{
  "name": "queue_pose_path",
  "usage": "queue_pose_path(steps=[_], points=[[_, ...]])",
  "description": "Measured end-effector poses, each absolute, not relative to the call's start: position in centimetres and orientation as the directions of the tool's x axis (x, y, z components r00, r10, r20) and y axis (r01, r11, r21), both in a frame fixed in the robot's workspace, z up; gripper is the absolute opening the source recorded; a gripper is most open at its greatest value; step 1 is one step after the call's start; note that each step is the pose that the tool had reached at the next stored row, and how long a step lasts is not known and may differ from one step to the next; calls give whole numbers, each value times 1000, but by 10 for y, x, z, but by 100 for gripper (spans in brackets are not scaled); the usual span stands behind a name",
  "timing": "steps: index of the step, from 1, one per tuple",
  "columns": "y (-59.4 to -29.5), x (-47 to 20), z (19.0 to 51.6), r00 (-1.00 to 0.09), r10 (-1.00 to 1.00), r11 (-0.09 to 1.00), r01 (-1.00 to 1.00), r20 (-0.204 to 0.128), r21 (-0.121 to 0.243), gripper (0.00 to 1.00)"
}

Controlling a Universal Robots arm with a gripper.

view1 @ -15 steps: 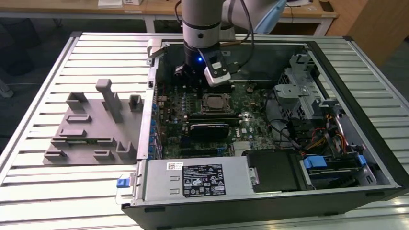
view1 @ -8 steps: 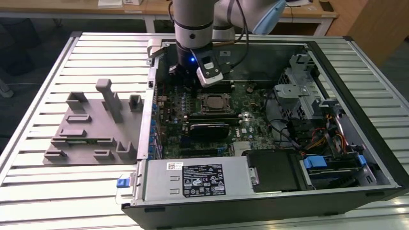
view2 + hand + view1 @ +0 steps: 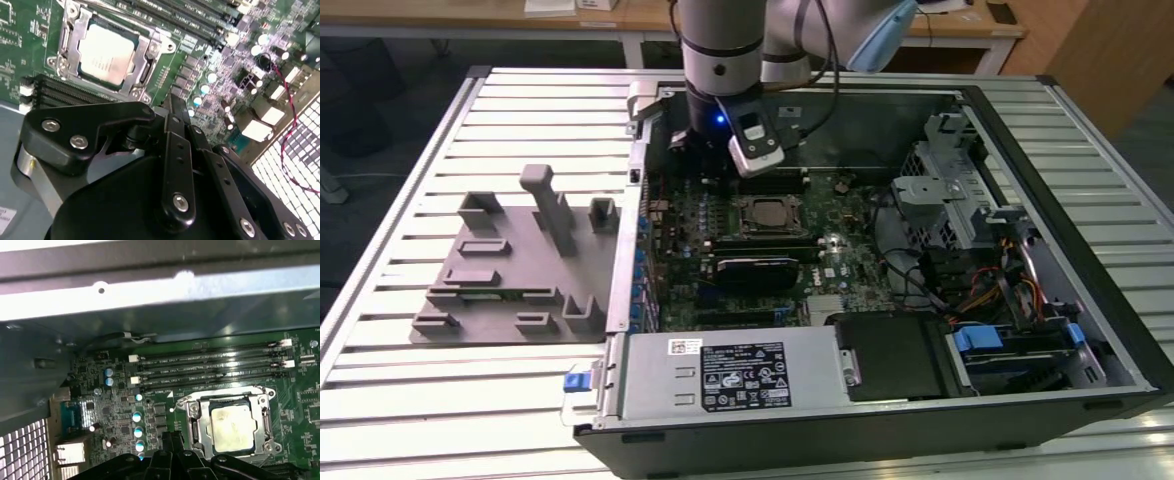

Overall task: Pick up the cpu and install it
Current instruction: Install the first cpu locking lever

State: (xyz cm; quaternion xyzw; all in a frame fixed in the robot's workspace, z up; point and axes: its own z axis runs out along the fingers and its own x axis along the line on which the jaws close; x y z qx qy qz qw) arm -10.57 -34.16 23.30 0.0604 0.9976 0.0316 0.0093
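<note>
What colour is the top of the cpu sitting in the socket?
Silvery-grey metal, a pale square; the cpu shows best in the second wrist view.

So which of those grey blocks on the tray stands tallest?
The upright post near the middle of the holder tray; it rises well above the low, squat blocks around it.

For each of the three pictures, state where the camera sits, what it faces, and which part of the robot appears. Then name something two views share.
Exterior view: off the arm, above, looking down into the open computer case; the arm and gripper hang over the motherboard.
Second wrist view: on the arm, facing the cpu in its socket; black gripper linkage in front.
First wrist view: on the arm, facing the motherboard and case wall; gripper at the edge.
Shared: the cpu, in both wrist views.
</note>
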Motion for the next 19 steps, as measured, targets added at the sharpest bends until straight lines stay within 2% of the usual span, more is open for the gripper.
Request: queue_pose_path(steps=[15,19], points=[[-342,-114,234,-993,122,967,120,5,226,11],[-342,-114,238,-993,122,964,120,7,238,11]])
